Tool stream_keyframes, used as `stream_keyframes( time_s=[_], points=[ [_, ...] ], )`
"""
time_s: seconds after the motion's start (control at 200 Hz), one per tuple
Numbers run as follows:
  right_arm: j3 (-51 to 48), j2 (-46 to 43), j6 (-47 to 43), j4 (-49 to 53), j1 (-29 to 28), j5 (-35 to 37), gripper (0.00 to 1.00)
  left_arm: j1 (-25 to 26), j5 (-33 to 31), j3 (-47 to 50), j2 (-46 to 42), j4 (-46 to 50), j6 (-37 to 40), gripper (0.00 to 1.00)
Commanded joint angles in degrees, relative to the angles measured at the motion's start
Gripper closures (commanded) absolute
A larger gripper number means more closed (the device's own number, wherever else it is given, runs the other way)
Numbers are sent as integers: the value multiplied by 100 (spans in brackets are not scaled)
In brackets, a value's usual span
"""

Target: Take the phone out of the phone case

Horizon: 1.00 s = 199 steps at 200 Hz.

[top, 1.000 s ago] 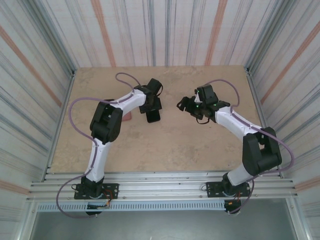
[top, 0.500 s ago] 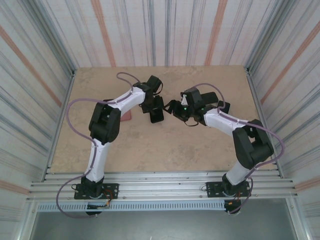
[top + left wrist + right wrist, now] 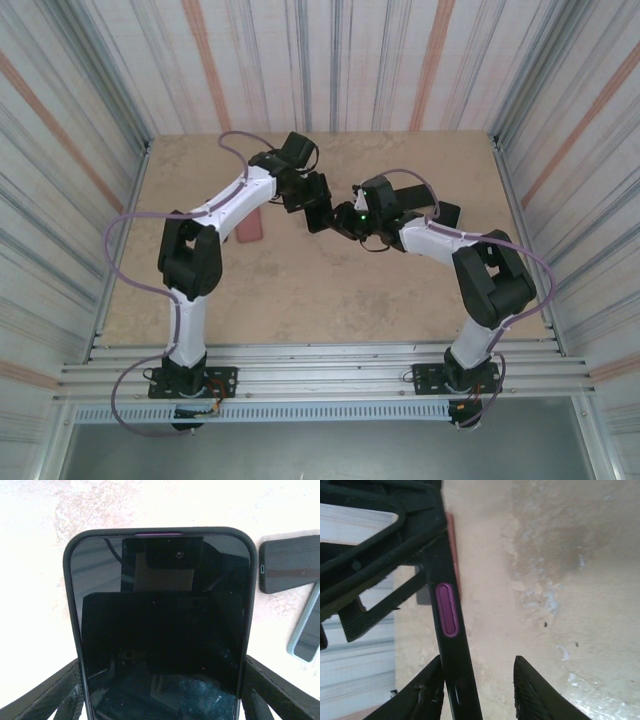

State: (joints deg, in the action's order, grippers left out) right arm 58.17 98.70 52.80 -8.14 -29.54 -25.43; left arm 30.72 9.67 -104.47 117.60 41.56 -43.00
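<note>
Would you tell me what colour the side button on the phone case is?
The button is purple; right wrist view shows it best.

Bright, overexposed left wrist view; soft shadows

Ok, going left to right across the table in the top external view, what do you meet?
reddish flat item → left gripper holding the cased phone → right gripper, open at the phone's edge → dark phone lying flat
</note>
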Motion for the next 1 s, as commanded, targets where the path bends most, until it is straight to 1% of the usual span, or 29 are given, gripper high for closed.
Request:
stream_keyframes(
  time_s=[0.0, 0.145, 0.225, 0.281, 0.366, 0.456, 0.496, 0.636, 0.787, 0.877, 0.922, 0.992],
  points=[
    [57, 137, 249, -383, 9, -83, 72, -11, 371, 114, -524, -183, -277, 50],
    [41, 113, 434, -792, 6, -130, 85, -6, 404, 190, -545, -304, -326, 50],
    [-13, 59, 486, -936, 23, -125, 93, -22, 438, 175, -545, -333, -281, 45],
    [-60, 1, 517, -1022, 31, -109, 94, -26, 484, 172, -545, -333, -244, 38],
    [-168, -91, 584, -1214, 79, -107, 96, -28, 449, 172, -565, -291, -172, 21],
    [-267, -208, 687, -1430, 139, -131, 97, -36, 499, 182, -609, -355, -6, 8],
    [-274, -258, 701, -1436, 173, -161, 97, -57, 552, 193, -631, -400, 59, 4],
    [-262, -425, 813, -1460, 327, -286, 98, -273, 1114, 301, -736, -828, 275, 2],
    [-258, -599, 1170, -1686, 511, -481, 98, -666, 2180, 435, -735, -1541, 451, 3],
    [-233, -693, 1374, -1866, 610, -590, 98, -888, 2817, 678, -706, -2226, 278, 5],
    [-260, -723, 1751, -2047, 646, -632, 98, -979, 3074, 831, -714, -2739, 126, 6],
    [-297, -744, 2029, -2297, 677, -694, 98, -1121, 3339, 1045, -730, -3500, -227, 9]
  ],
)
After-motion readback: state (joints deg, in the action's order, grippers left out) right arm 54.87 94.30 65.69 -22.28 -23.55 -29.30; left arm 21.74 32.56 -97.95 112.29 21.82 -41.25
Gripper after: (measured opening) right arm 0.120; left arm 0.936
